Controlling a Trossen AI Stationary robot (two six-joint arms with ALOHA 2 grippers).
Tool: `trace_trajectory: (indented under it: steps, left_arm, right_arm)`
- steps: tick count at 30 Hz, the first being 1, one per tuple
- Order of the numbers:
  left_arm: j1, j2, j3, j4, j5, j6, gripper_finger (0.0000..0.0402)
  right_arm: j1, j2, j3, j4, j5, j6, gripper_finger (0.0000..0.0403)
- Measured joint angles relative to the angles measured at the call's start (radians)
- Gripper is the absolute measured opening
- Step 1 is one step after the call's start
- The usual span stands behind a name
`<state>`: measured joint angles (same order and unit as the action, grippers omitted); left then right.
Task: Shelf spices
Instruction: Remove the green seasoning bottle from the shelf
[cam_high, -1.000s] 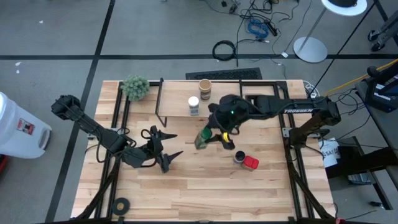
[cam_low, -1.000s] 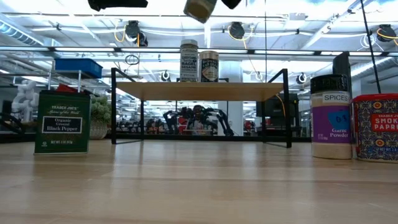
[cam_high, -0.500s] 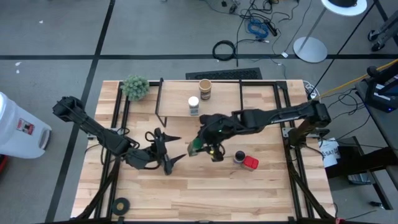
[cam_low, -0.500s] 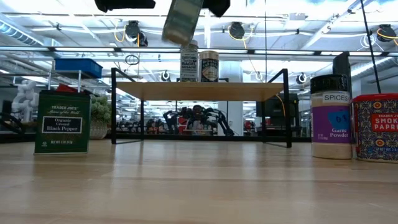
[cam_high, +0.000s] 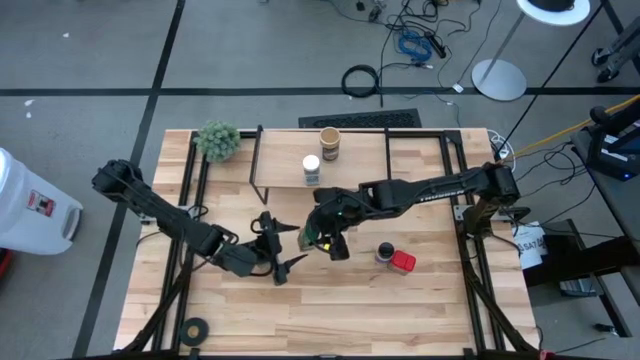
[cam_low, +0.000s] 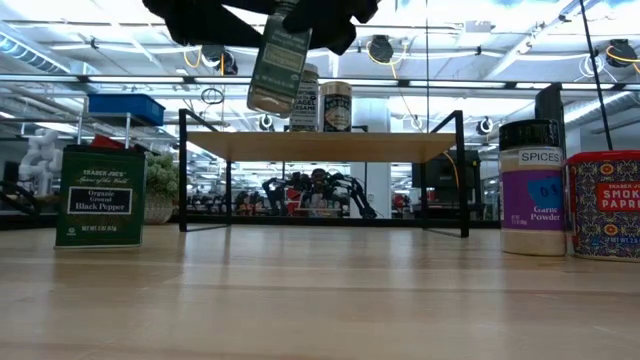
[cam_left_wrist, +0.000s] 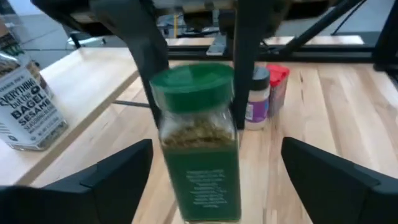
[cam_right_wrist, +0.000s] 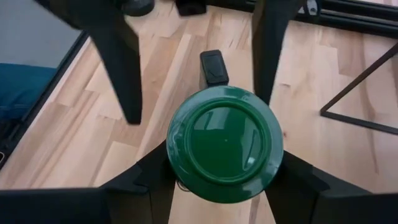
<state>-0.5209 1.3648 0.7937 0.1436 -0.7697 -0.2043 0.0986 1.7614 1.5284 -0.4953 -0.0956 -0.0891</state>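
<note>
Holding green-lidded jar (cam_high: 314, 234) aloft, my right pincer (cam_high: 322, 236) clamped below lid; left pincer (cam_high: 284, 253) gaping alongside, empty. Jar looks light, rigid, slick; I'd grip mid-body.

The floor (cam_high: 250, 50) around the table is grey, with dark lines crossing it. Behind the table, cables (cam_high: 415, 35) lie tangled on the floor, one blue and one rolled in a black ring (cam_high: 360, 79). A lamp stand with a round white base (cam_high: 499, 78) stands near them. A white bin (cam_high: 30, 205) sits off to one side. Looking level across the table, long bright lights (cam_low: 470, 60) run along the ceiling. A blue box (cam_low: 125, 106) sits on a rack far back.
</note>
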Motion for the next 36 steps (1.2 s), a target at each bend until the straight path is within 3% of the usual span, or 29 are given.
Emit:
trace_trajectory:
  steps: [4, 11, 16, 20, 25, 36]
  left_arm:
    - [0.019, 0.016, 0.0, 0.005, -0.023, 0.0, 0.0397]
    - [0.066, 0.019, 0.0, 0.001, -0.026, -0.077, 0.0396]
    - [0.085, 0.019, 0.0, -0.002, 0.057, -0.079, 0.0396]
    - [0.09, 0.019, 0.0, -0.003, 0.066, -0.079, 0.0392]
    - [0.09, 0.019, 0.0, -0.003, 0.068, -0.075, 0.0356]
    - [0.09, 0.019, 0.0, 0.0, 0.098, -0.069, 0.0232]
  right_arm:
    - [0.001, -0.007, 0.0, 0.0, 0.0, -0.004, 0.0191]
    - [0.0, -0.007, 0.0, -0.003, 0.0, -0.005, 0.0191]
    - [0.001, -0.007, 0.0, -0.001, -0.005, -0.005, 0.0191]
    - [0.001, -0.007, 0.0, -0.001, -0.008, -0.005, 0.0191]
    - [0.001, -0.007, 0.0, -0.002, -0.007, -0.005, 0.0192]
    - [0.0, -0.007, 0.0, 0.0, 0.001, -0.003, 0.0192]
